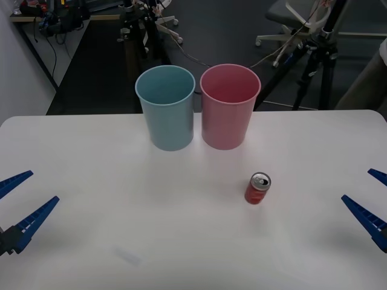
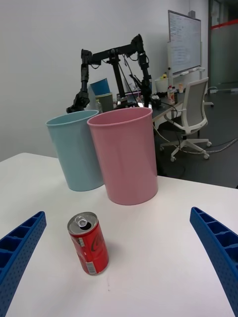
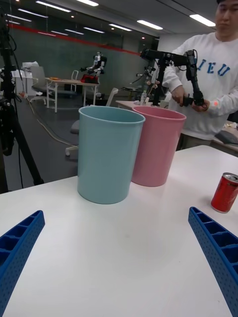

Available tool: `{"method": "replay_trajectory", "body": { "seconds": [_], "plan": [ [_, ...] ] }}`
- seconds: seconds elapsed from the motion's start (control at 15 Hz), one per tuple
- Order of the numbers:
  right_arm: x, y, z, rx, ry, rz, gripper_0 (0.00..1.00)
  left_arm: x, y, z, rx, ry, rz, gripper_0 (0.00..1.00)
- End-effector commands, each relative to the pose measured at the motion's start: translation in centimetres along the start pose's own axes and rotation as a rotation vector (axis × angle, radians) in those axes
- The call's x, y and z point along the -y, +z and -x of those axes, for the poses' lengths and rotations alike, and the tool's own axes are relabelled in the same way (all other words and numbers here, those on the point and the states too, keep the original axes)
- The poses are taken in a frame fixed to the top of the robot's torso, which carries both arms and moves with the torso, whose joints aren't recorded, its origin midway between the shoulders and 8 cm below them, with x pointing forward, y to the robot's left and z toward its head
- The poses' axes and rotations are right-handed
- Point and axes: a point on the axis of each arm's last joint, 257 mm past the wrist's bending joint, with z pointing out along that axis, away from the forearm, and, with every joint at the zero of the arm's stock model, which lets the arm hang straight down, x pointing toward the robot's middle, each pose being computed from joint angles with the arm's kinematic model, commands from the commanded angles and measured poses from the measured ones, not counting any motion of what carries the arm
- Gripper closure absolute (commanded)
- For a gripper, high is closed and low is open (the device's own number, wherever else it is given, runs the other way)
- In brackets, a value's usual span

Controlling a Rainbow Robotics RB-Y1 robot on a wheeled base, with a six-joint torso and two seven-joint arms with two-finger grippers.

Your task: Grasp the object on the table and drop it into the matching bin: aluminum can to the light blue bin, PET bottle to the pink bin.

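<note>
A small red aluminum can (image 1: 258, 188) with a silver top stands upright on the white table (image 1: 121, 229), right of centre and in front of the pink bin (image 1: 230, 106). The light blue bin (image 1: 165, 107) stands just left of the pink one, at the table's far side. My right gripper (image 1: 370, 202) hovers open at the right edge, well to the right of the can (image 2: 89, 242). My left gripper (image 1: 21, 201) rests open at the left edge, far from the can (image 3: 225, 192). The bins show in both wrist views: light blue (image 2: 74, 148) (image 3: 109, 151), pink (image 2: 126, 153) (image 3: 156, 143).
Tripods and an office chair (image 1: 290, 18) stand on the dark floor beyond the table's far edge. A person in a white sweatshirt (image 3: 210, 84) stands past the table, holding a black device. White tabletop stretches between the grippers and the bins.
</note>
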Motion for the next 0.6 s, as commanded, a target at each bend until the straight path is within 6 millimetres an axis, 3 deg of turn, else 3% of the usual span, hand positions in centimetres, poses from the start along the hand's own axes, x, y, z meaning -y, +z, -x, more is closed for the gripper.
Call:
{"method": "replay_trajectory", "body": {
  "seconds": [0.07, 0.13, 0.6],
  "plan": [
    [0.0, 0.0, 0.0, 0.0, 0.0, 0.0, 0.0, 0.0, 0.0, 0.0, 0.0, 0.0, 0.0, 0.0],
    [-0.3, -0.6, -2.3, -0.001, 0.068, -0.043, 0.0, 0.0, 0.0, 0.0, 0.0, 0.0, 0.0, 0.0],
    [-1.1, -1.7, -4.1, -0.04, 0.058, -0.059, 0.0, 0.0, 0.0, 0.0, 0.0, 0.0, 0.0, 0.0]
  ]
}}
